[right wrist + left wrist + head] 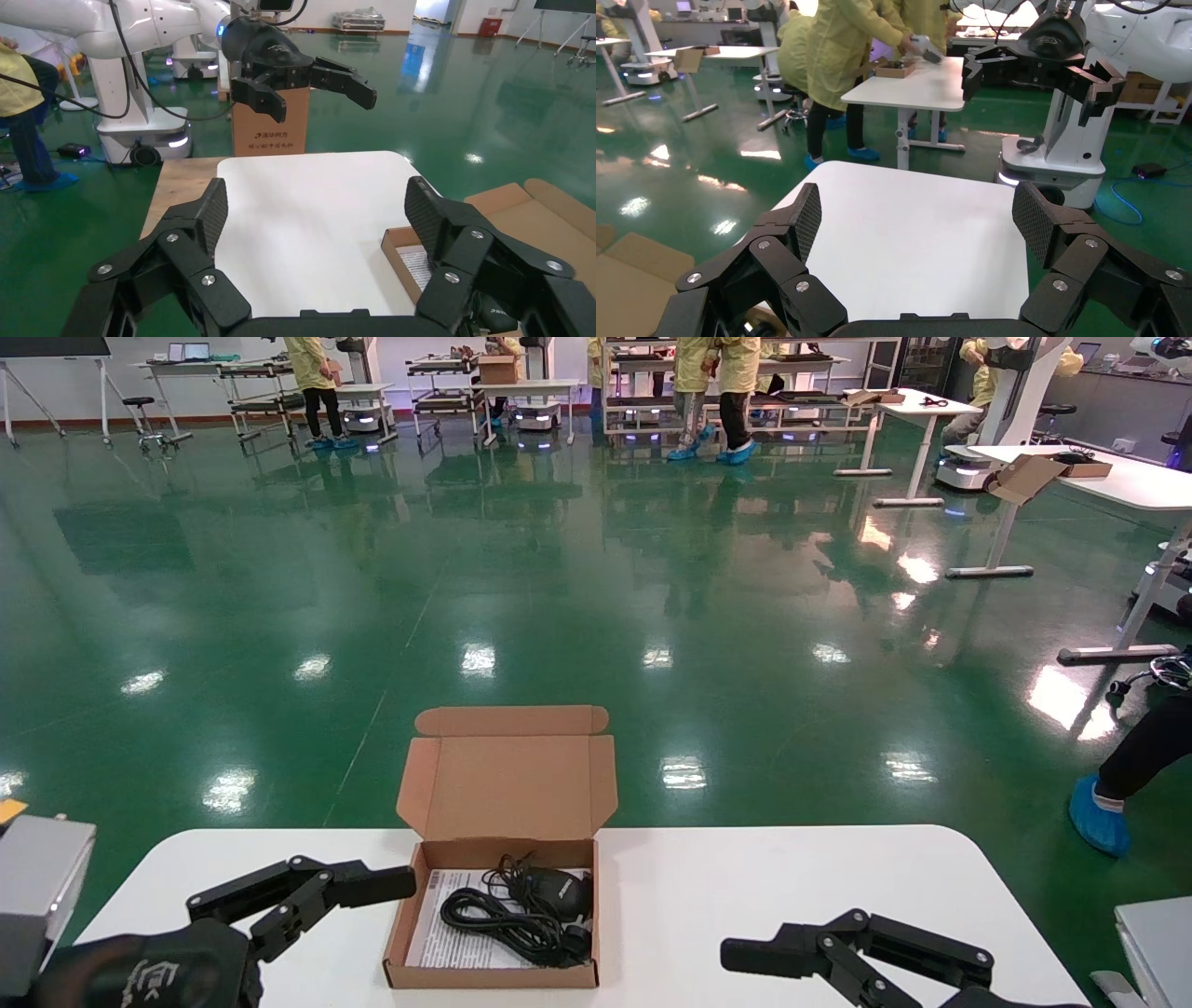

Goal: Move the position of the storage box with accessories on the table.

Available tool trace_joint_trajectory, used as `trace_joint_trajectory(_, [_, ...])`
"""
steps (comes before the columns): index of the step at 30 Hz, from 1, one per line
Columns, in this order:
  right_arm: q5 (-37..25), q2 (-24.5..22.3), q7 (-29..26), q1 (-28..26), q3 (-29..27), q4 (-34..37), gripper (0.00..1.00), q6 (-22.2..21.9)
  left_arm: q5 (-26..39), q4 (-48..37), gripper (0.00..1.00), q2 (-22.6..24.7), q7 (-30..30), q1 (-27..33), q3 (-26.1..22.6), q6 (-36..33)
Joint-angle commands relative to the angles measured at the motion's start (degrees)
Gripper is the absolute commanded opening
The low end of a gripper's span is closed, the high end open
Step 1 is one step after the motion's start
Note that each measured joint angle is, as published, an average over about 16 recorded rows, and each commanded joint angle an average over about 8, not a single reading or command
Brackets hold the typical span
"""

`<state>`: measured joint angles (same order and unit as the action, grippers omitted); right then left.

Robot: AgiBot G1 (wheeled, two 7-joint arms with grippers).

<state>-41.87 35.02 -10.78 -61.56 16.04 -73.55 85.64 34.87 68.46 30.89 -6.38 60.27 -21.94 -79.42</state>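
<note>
At the middle of the table's [764, 896] near edge sits the storage box [494, 933], lid standing open toward the far edge, its long axis running left to right. Inside lie the mouse [557, 893] with its coiled cable [498, 919] on a printed sheet [438, 933]. The left end effector [363, 887] hovers just beside the box's left wall, released and spread wide, clearly the nearer of the two. The right end effector [754, 957] waits apart toward the right near corner, also spread and holding nothing. Nothing stands between either arm and the box; the upright lid looks likely to catch if pushed.
</note>
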Motion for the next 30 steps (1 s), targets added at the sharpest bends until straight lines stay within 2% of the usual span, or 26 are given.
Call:
trace_joint_trajectory(1, [0.0,0.0,0.0,0.0,0.0,0.0,1.0,0.0,0.0,0.0,1.0,0.0,0.0,0.0,0.0,0.0])
trace_joint_trajectory(30, [-0.44,-0.11,0.1,-0.32,0.05,-0.07,1.0,-0.05,0.0,0.0,1.0,0.0,0.0,0.0,0.0,0.0])
